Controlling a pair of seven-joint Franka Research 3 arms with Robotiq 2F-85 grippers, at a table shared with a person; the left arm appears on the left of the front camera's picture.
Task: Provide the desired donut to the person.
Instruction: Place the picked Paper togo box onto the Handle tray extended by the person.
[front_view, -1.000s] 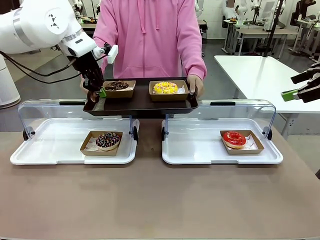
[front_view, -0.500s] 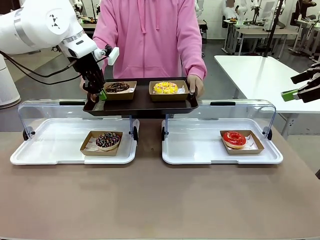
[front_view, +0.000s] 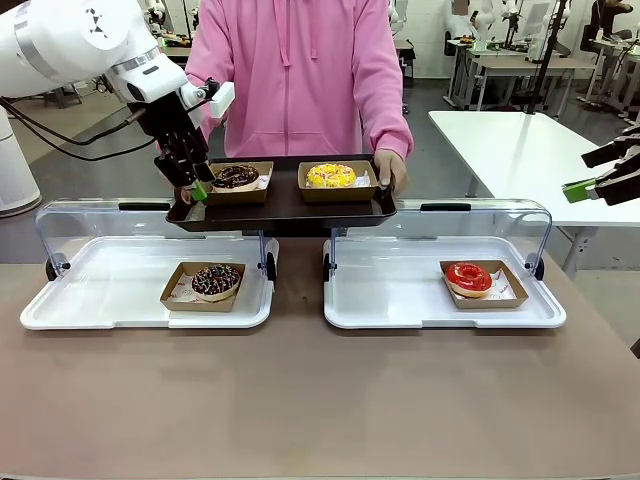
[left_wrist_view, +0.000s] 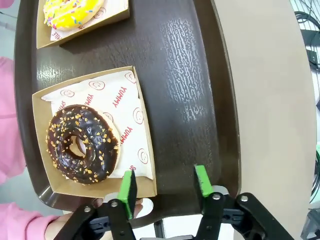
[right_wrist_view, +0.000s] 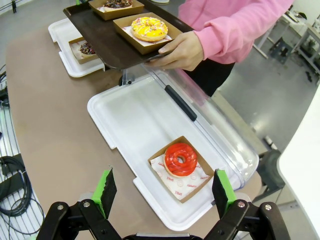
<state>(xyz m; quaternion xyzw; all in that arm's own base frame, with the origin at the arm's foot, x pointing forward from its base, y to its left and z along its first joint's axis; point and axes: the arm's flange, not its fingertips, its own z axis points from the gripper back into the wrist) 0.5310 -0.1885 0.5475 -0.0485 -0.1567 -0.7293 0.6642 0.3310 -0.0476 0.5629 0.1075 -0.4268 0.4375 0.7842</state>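
Over the far edge of the table: you see a person in a bright pink hoodie (front_view: 300, 70) holding a dark brown plastic tray (front_view: 285, 208) w/ both hands – one hand (right_wrist_view: 181, 51) grips its rim.
Tray load: choc-glazed donut with nut bits in a kraft paper box (left_wrist_view: 82, 144) at the tray's left end; yellow-iced sprinkle donut in a kraft box (front_view: 331, 176) just beside it, toward the right.
Left gripper (front_view: 197, 183): above the tray's left end, claw spread, nothing between the green pads (left_wrist_view: 128, 186); one pad sits at the edge of the choc donut's box.
Right gripper (right_wrist_view: 162, 192): off to the right side, well apart from the tray – fingers spread wide, empty.
Left white lidded display tray (front_view: 60, 300): clear lid up, holds a choc sprinkle donut in a kraft box (front_view: 214, 281).
Right white lidded display tray (front_view: 400, 300): lid up, red-glazed donut in a kraft box (front_view: 470, 279).
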